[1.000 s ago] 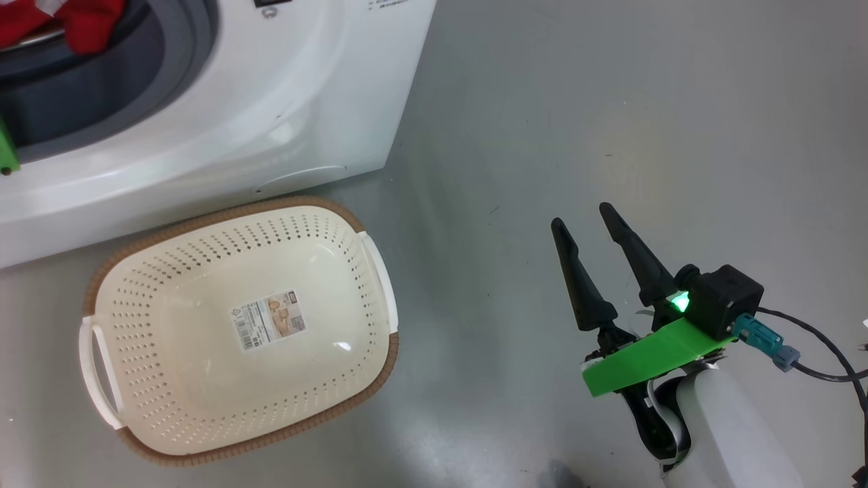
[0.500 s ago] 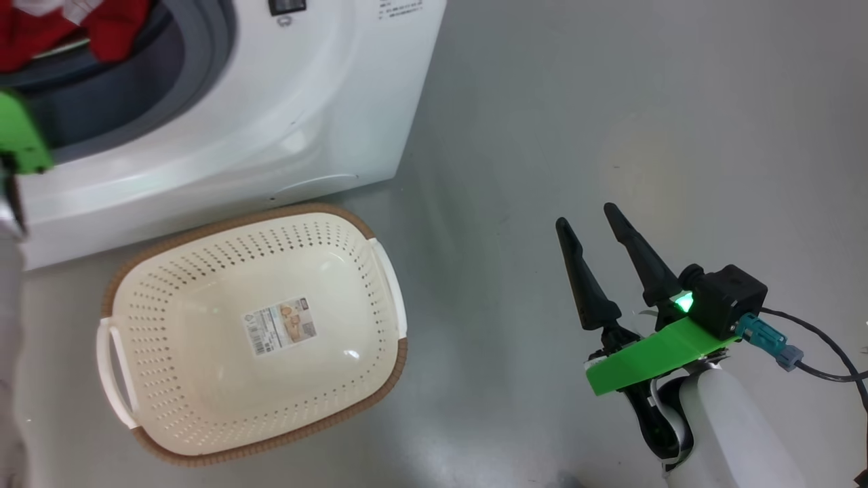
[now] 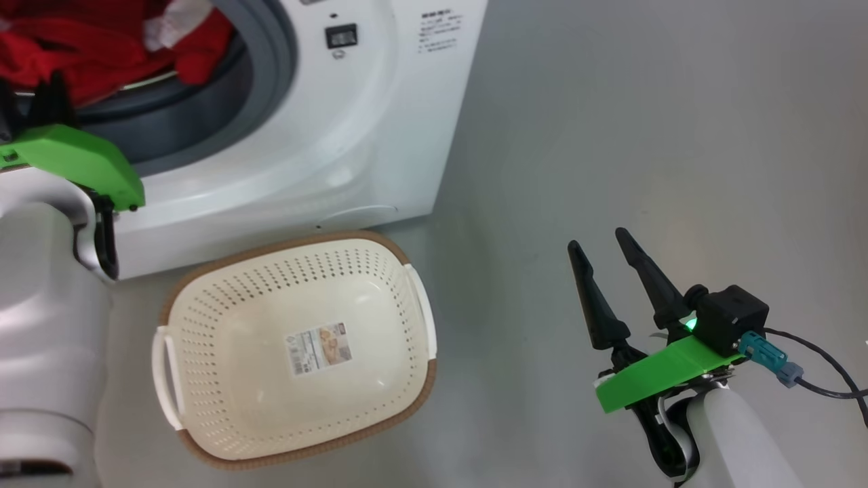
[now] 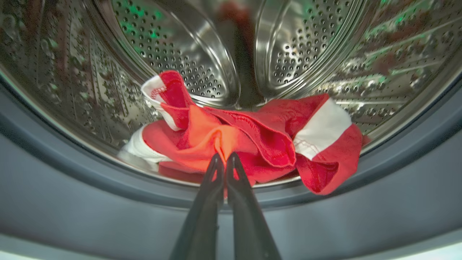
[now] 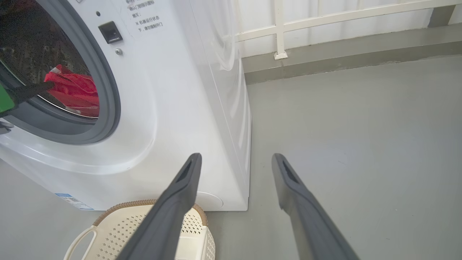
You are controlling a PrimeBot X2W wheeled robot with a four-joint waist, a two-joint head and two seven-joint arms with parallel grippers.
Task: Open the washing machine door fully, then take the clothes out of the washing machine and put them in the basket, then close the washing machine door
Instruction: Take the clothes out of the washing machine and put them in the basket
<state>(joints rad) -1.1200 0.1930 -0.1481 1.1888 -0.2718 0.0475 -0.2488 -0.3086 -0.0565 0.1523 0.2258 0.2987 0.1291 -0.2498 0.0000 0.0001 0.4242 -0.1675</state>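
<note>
The white washing machine [image 3: 352, 129] stands with its mouth uncovered; the washing machine door is out of view. Red clothes [image 4: 267, 141] with white panels lie at the front of the steel drum. My left gripper [image 4: 223, 156] reaches into the drum and is shut on a fold of the red fabric. In the head view its green mount [image 3: 74, 159] sits at the drum's mouth, below the clothes [image 3: 88, 47]. The cream basket [image 3: 420, 379] lies on the floor before the machine, with nothing in it. My right gripper [image 3: 597, 238] hangs open over the floor to the basket's right.
Grey floor [image 3: 644, 122] spreads to the right of the machine. In the right wrist view a white railing [image 5: 281, 29] and a low kerb run behind it. A dark cable [image 3: 820, 379] trails from my right wrist.
My left gripper has shut on the red fabric in the drum. The head camera has shifted, bringing the left arm and more of the drum into view. The right gripper stays open.
</note>
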